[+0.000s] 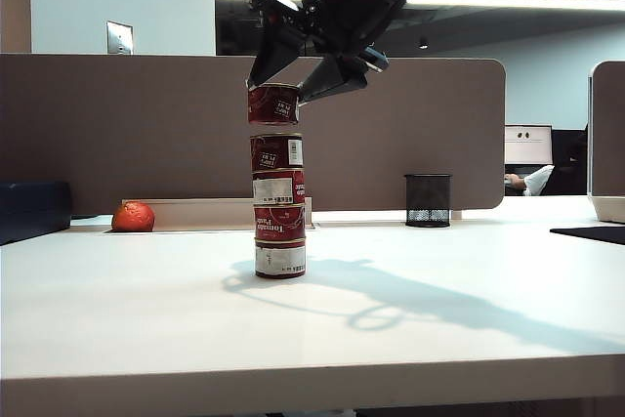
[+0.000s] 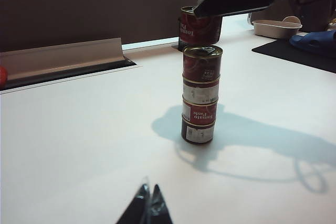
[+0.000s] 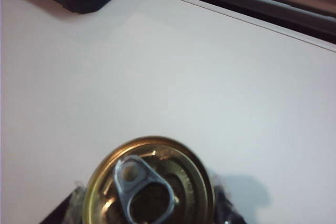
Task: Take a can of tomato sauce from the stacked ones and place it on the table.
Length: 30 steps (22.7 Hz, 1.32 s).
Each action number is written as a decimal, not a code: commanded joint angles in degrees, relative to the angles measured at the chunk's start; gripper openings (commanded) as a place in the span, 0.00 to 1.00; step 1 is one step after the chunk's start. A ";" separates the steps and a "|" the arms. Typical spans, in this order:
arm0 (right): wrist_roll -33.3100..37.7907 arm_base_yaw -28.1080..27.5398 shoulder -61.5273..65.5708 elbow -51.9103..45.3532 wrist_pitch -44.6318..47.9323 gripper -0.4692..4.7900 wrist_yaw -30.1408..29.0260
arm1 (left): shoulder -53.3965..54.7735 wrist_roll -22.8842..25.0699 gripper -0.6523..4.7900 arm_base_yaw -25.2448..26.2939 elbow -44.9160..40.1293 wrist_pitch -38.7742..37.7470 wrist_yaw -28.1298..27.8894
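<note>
The can of tomato sauce (image 1: 274,104), dark red with a small white label patch, hangs in the air with a small gap above the stacked ones (image 1: 278,207). My right gripper (image 1: 281,87) is shut on its sides from above. The right wrist view shows its gold lid and pull tab (image 3: 149,187) between the dark fingers of my right gripper (image 3: 149,208). The stack of several tins (image 2: 201,95) stands upright on the white table (image 1: 146,310), under the lifted can (image 2: 199,27). My left gripper (image 2: 148,192) is shut and empty, high over the table well in front of the stack.
A red-orange round fruit (image 1: 133,217) lies at the back left beside a cable slot (image 3: 252,3). A black mesh bin (image 1: 428,200) stands at the back right. A dark box (image 1: 34,207) sits at the far left, and a brown partition (image 1: 146,124) runs behind.
</note>
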 commanded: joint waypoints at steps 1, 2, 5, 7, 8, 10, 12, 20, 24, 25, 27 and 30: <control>-1.05 -0.09 -0.87 0.59 1.38 0.58 -0.04 | 0.02 -0.11 0.11 0.04 0.13 0.55 -0.04; -1.25 -0.11 -1.18 0.59 1.36 0.56 0.39 | 0.02 -0.11 0.11 0.04 0.13 0.55 -0.09; -1.42 -0.33 -2.01 0.59 1.33 0.54 1.92 | 0.02 -0.11 0.11 0.04 0.13 0.52 -0.72; -2.62 -0.70 -2.60 0.57 1.18 0.54 1.97 | 0.02 -0.11 0.11 0.04 0.13 0.55 -1.11; -2.71 -0.94 -2.99 0.57 0.92 0.54 2.10 | 0.02 -0.11 0.11 0.04 0.13 0.55 -1.11; -2.71 -1.33 -3.41 0.59 0.35 0.54 2.05 | 0.02 -0.11 0.11 0.04 0.13 0.52 -1.09; -2.71 -2.14 -3.98 0.57 -0.66 0.54 2.34 | 0.02 -0.11 0.11 0.04 0.13 0.55 -1.09; -2.73 -5.64 -6.23 0.57 -4.02 0.54 3.58 | 0.02 -0.11 0.11 0.04 0.13 0.55 -1.09; -2.71 -7.61 -7.61 0.57 -6.97 0.54 3.63 | 0.02 -0.11 0.11 0.04 0.13 0.55 -1.09; -2.71 -7.98 -7.85 0.57 -7.98 0.54 3.80 | 0.02 -0.11 0.11 0.04 0.13 0.55 -1.09; -2.71 -8.83 -8.55 0.57 -11.26 0.54 5.95 | 0.02 -0.13 0.11 0.04 0.13 0.55 -1.09; -2.71 -9.40 -8.98 0.57 -14.12 0.54 7.45 | 0.02 -0.13 0.11 0.04 0.13 0.57 -1.09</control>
